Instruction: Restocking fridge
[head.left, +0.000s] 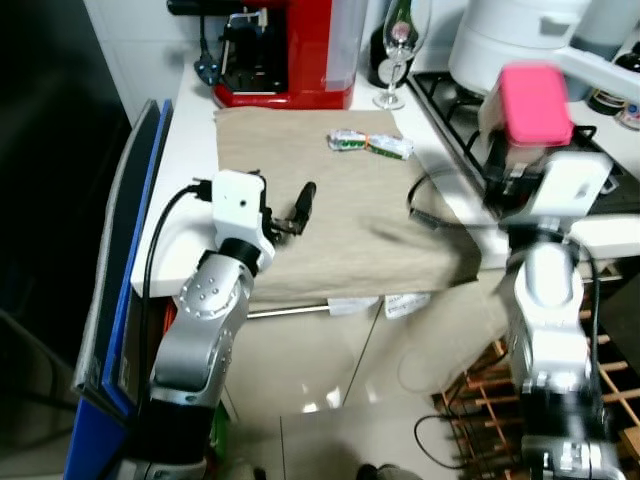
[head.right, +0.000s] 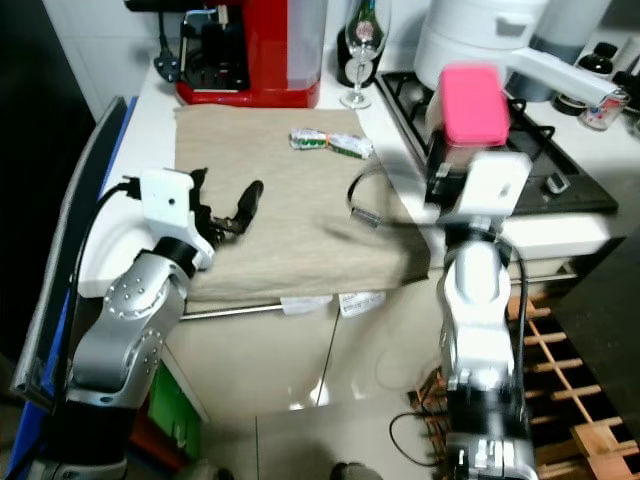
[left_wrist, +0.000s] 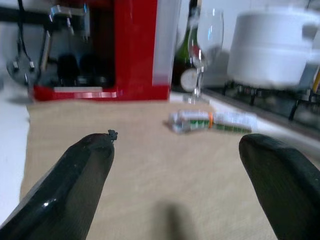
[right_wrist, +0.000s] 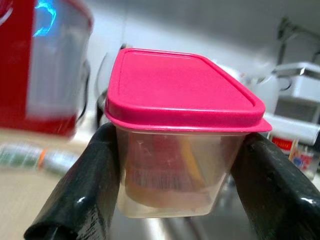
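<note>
Your right hand (right_wrist: 175, 165) is clamped on a clear plastic container (right_wrist: 170, 170) with a pink lid (head.left: 536, 103), holding it up at the right of the frame above the table's (head.left: 185, 165) edge by the stove (head.left: 470, 105). Your left hand (left_wrist: 175, 175) hovers with fingers apart over the beige cloth (head.left: 330, 220), lower left, facing the wrapped snack packets (head.left: 370, 143) near the red coffee machine (head.left: 290, 50).

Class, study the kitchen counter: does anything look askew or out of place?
Yes. The beige cloth droops over the counter's front edge, its tags dangling. The wrapped packets lie loose on it. The right gripper holds a pink-lidded box level, nothing spilled.
</note>
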